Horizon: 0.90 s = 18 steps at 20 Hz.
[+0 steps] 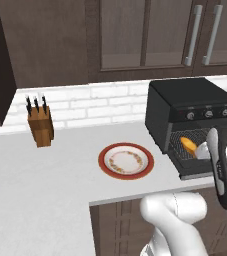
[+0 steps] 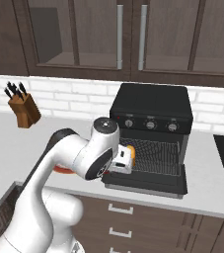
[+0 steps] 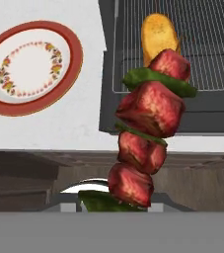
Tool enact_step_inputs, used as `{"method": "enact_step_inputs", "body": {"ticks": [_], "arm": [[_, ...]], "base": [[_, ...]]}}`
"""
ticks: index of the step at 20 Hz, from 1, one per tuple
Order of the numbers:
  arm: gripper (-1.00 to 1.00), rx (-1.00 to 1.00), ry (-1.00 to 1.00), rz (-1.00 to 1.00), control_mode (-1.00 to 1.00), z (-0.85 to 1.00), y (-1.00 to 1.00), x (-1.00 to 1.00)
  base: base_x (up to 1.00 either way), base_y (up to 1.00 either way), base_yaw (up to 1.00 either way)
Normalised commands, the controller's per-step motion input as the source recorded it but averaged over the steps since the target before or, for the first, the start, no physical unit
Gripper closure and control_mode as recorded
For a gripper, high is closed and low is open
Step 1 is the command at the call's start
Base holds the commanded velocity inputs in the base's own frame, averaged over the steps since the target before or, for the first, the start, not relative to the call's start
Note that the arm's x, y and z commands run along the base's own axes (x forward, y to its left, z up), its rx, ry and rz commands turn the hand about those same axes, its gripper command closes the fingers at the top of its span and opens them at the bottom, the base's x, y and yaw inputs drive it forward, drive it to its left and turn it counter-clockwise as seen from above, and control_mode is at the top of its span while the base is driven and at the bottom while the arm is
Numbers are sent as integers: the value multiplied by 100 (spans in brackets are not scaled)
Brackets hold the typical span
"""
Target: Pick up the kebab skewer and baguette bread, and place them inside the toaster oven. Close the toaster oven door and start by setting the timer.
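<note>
The kebab skewer (image 3: 148, 133), red meat chunks with green pepper between them, rises from the bottom of the hand view and is held in my gripper (image 2: 122, 161), which is shut on it. The skewer hangs in front of the open toaster oven (image 1: 190, 107) (image 2: 150, 106), over the dropped toaster oven door (image 2: 145, 185) (image 1: 205, 172). The baguette bread (image 3: 158, 32) (image 1: 188, 145) lies on the wire rack (image 3: 207, 44) inside the oven, just beyond the skewer's tip. My fingertips show on either side of the skewer's near end.
An empty red-rimmed plate (image 1: 126, 161) (image 3: 32, 66) sits on the counter left of the oven. A knife block (image 1: 40, 125) (image 2: 23, 109) stands by the back wall. Round knobs (image 2: 150, 124) line the oven's front. Wall cabinets hang above.
</note>
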Motion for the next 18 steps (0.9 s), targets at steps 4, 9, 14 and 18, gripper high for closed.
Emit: {"method": "enact_step_inputs", "body": {"ticks": [4,9,14,18], "arm": [[100,0,-1,14,-100,21,-100,7],[100,0,0,15,-100,1,-64,52],[100,1,0,13,-100,-13,-8,48],[100,3,0,11,-100,-34,0,54]], "base": [[0,0,0],[0,0,0],[0,0,0],[0,0,0]]}}
